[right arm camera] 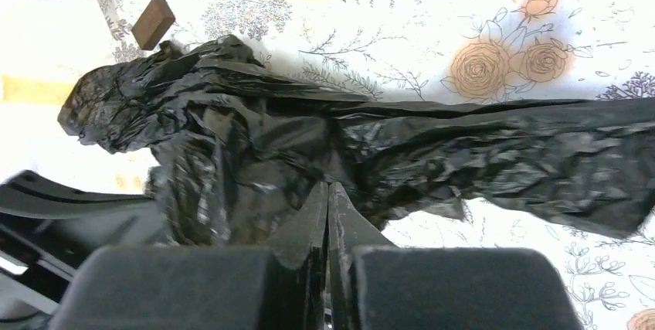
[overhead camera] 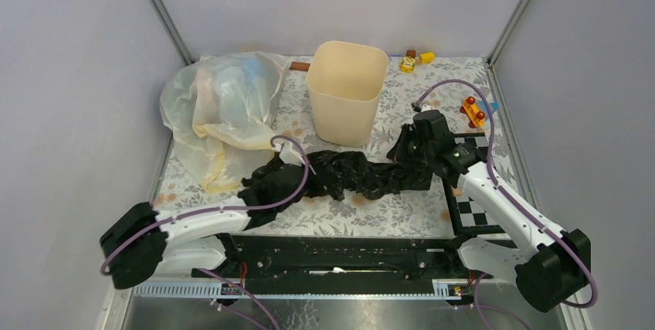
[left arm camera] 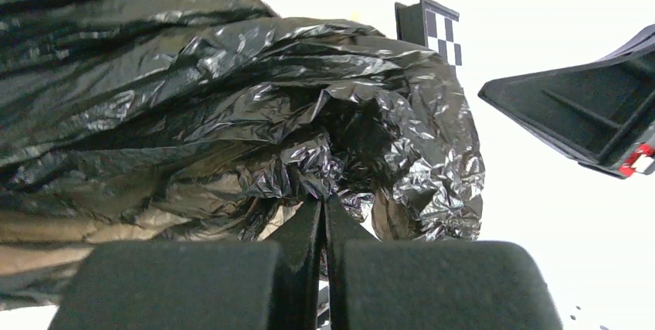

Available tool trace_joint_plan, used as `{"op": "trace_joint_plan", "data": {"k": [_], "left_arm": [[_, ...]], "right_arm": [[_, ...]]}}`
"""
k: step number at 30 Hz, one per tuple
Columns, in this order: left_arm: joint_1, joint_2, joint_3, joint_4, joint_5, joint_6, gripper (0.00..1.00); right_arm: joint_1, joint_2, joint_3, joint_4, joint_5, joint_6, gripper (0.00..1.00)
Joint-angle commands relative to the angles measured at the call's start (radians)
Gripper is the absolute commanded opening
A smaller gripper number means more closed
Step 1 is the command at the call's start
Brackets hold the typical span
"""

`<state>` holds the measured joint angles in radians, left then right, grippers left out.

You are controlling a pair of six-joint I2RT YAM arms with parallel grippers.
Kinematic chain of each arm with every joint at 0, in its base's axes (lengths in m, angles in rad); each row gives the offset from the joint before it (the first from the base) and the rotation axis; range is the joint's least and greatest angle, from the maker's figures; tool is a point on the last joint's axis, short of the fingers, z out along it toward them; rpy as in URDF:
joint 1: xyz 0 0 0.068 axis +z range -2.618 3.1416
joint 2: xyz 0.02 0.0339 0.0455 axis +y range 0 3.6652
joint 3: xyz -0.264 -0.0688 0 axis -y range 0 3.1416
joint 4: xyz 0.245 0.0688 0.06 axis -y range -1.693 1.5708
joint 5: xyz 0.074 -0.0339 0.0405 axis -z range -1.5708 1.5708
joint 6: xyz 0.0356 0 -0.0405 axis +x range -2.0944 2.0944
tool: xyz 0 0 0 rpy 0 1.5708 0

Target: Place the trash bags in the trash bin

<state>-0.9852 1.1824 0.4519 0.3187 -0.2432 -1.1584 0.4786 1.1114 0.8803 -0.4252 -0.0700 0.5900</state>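
Observation:
The black trash bag is a crumpled, glossy strip stretched across the flowered tablecloth just in front of the cream trash bin. The bin stands upright and open at the back centre. My left gripper is shut on the bag's left end; in the left wrist view its fingertips pinch the film. My right gripper is shut but empty above the bag's right part; in the right wrist view the film lies beyond its fingertips. The bin's inside is visible in the top view.
A translucent whitish-yellow bulging bag lies left of the bin. A brown block, yellow toys and a red-yellow toy sit at the back and right. A checkerboard plate lies under the right arm. Grey walls enclose the table.

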Motion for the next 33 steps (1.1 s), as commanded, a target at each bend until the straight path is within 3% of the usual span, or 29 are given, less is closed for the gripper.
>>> {"op": "trace_joint_plan", "data": {"k": [1, 2, 7, 11, 14, 20, 22, 24, 26, 27, 30, 33], "left_arm": [[0.067, -0.148, -0.014, -0.174, 0.072, 0.128, 0.00], [0.075, -0.170, -0.010, -0.200, 0.079, 0.141, 0.00], [0.076, -0.232, -0.005, -0.229, 0.122, 0.182, 0.00], [0.077, -0.239, -0.006, -0.240, 0.131, 0.190, 0.00], [0.076, -0.238, -0.013, -0.234, 0.139, 0.187, 0.00], [0.076, -0.224, -0.020, -0.214, 0.164, 0.186, 0.00], [0.076, -0.222, -0.019, -0.217, 0.170, 0.192, 0.00], [0.076, -0.224, -0.018, -0.229, 0.168, 0.203, 0.00], [0.076, -0.226, 0.000, -0.301, 0.124, 0.222, 0.00], [0.076, -0.225, 0.024, -0.384, 0.071, 0.225, 0.00], [0.084, -0.228, 0.066, -0.525, -0.032, 0.247, 0.00], [0.105, -0.270, 0.052, -0.544, -0.012, 0.286, 0.00]], "right_arm": [[-0.003, -0.041, 0.031, -0.025, 0.064, -0.039, 0.00], [-0.003, -0.042, 0.028, -0.014, 0.038, -0.056, 0.02], [-0.002, -0.028, 0.014, 0.086, -0.314, -0.117, 0.68], [0.017, -0.015, 0.014, 0.092, -0.380, -0.128, 0.81], [0.061, 0.011, 0.014, 0.089, -0.386, -0.140, 0.83], [0.153, 0.091, 0.024, 0.085, -0.319, -0.140, 0.73], [0.162, 0.117, 0.025, 0.083, -0.317, -0.138, 0.63], [0.162, 0.125, 0.025, 0.079, -0.311, -0.137, 0.42], [0.161, 0.120, 0.036, 0.054, -0.244, -0.131, 0.07], [0.160, 0.112, 0.048, 0.028, -0.179, -0.125, 0.00], [0.138, 0.059, 0.072, -0.044, 0.072, -0.093, 0.00], [0.074, -0.026, 0.068, -0.070, 0.242, -0.059, 0.00]]}}
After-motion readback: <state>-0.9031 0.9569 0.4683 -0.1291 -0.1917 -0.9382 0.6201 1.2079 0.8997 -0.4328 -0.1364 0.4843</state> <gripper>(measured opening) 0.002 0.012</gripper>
